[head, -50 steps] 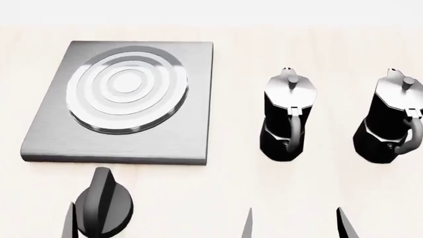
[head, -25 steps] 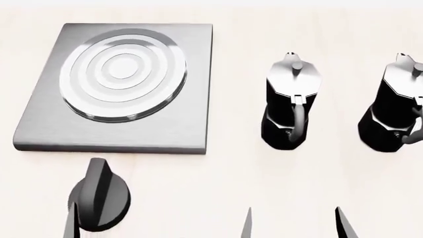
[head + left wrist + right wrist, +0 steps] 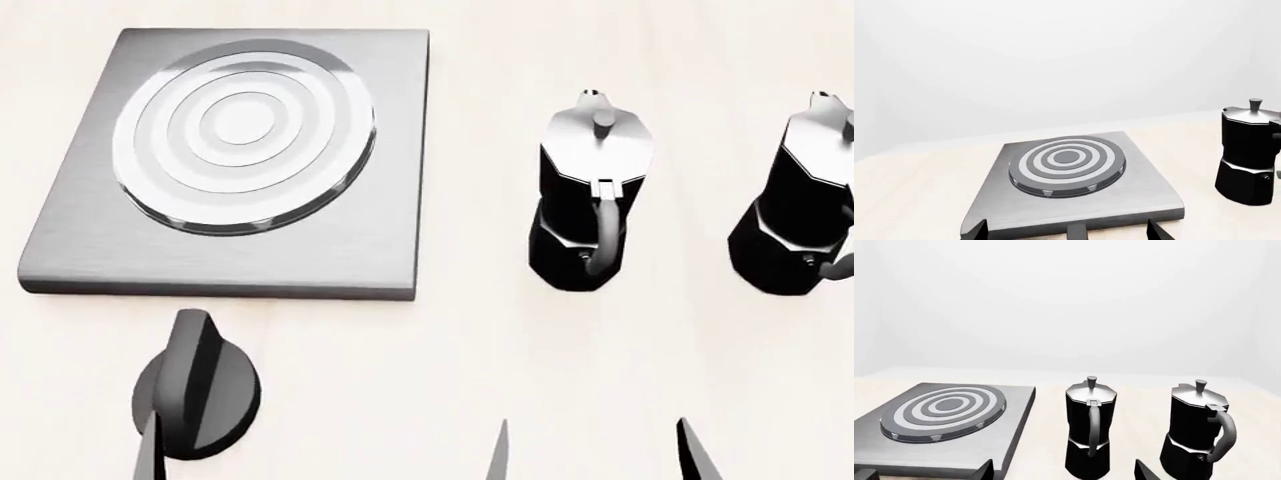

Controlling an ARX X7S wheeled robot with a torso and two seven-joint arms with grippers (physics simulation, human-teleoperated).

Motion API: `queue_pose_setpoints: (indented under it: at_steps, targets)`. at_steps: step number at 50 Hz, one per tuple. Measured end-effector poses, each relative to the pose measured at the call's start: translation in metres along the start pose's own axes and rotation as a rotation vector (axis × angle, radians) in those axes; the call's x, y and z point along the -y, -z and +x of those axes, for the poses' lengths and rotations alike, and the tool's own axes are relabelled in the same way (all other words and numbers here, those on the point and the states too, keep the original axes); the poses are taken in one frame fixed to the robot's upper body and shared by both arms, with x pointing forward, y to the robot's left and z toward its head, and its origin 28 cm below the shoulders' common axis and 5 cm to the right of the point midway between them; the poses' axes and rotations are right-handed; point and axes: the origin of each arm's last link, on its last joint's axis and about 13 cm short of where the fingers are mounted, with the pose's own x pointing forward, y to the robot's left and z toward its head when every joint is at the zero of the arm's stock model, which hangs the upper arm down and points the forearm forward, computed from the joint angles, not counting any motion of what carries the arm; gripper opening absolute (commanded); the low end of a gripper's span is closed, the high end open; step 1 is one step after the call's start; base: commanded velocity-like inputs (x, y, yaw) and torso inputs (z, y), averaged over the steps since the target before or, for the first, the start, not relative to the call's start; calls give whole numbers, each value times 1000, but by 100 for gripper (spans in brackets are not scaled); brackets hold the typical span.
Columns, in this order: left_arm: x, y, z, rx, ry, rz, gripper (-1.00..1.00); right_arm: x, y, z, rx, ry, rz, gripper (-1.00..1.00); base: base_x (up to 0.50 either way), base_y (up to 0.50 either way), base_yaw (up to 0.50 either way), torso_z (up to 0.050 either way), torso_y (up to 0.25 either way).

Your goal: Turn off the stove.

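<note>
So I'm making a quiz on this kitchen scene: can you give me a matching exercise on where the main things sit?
Things:
1. stove
2. knob
3. nearer moka pot
4. second moka pot

Places in the head view:
A. at the right edge
B. left, at the back
C. middle, right of the slab
D. in front of the slab, on the left

Pairs: 1-B, 2-D, 3-C, 4-A

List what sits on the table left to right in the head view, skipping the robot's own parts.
knob → stove → nearer-left moka pot → second moka pot, cut off by the right edge.
</note>
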Motion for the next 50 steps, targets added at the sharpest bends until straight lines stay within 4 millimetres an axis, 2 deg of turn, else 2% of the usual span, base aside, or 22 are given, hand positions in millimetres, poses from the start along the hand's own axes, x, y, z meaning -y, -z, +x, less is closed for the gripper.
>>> queue_pose_setpoints:
  at_steps: [30,50]
  targets:
    - [14,-11,-4,44,87,-34,100,-1,4,1,-15,-3,3,100,0,0,0,0,0]
    - [19,-8,12,63,86,-29,100,-1,5,1,-19,-4,3,100,0,0,0,0,0]
